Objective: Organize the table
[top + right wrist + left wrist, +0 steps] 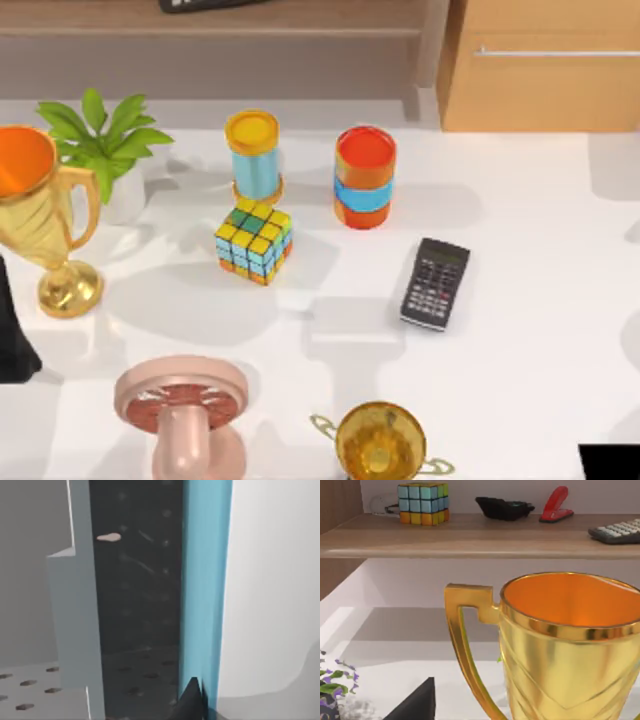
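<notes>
The white table point(540, 300) holds several loose items. A large gold trophy point(40, 225) with an orange inside stands at the left edge, and in the left wrist view this trophy point(570, 645) looms close. My left gripper point(12, 345) is a dark shape at the table's left edge, just in front of that trophy. A colourful cube point(254, 240) sits mid-table beside a yellow-and-blue cylinder point(254, 152) and a red-orange cylinder point(365, 176). A black calculator point(436, 283) lies to their right. My right gripper point(610, 462) is parked at the near right corner.
A potted plant point(105, 145) stands at the far left. A pink wheel-shaped object point(182, 410) and a second gold trophy point(380, 442) sit at the near edge. The brown shelf point(470, 537) carries a cube point(423, 503), a black item, a red stapler point(556, 505) and a calculator. The drawer unit point(540, 65) is at the far right.
</notes>
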You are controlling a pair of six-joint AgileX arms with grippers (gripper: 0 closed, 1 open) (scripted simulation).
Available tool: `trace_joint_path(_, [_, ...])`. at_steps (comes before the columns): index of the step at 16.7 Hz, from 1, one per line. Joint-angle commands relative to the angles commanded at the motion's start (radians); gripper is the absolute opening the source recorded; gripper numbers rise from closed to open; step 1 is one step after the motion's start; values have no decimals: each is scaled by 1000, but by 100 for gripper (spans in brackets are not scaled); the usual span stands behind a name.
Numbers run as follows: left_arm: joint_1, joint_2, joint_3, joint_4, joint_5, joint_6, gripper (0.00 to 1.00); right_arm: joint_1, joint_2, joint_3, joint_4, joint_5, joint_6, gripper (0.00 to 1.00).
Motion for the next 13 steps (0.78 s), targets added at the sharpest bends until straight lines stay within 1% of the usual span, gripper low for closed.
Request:
trace_joint_path(5, [0,0,0,0,0,0,100,6,0,1,1,1,1,0])
trace_joint_path(10, [0,0,0,0,0,0,100,35,80,99,-11,30,10,0])
trace_joint_path(13, [0,0,0,0,0,0,100,37,93,111,-14,36,12,0])
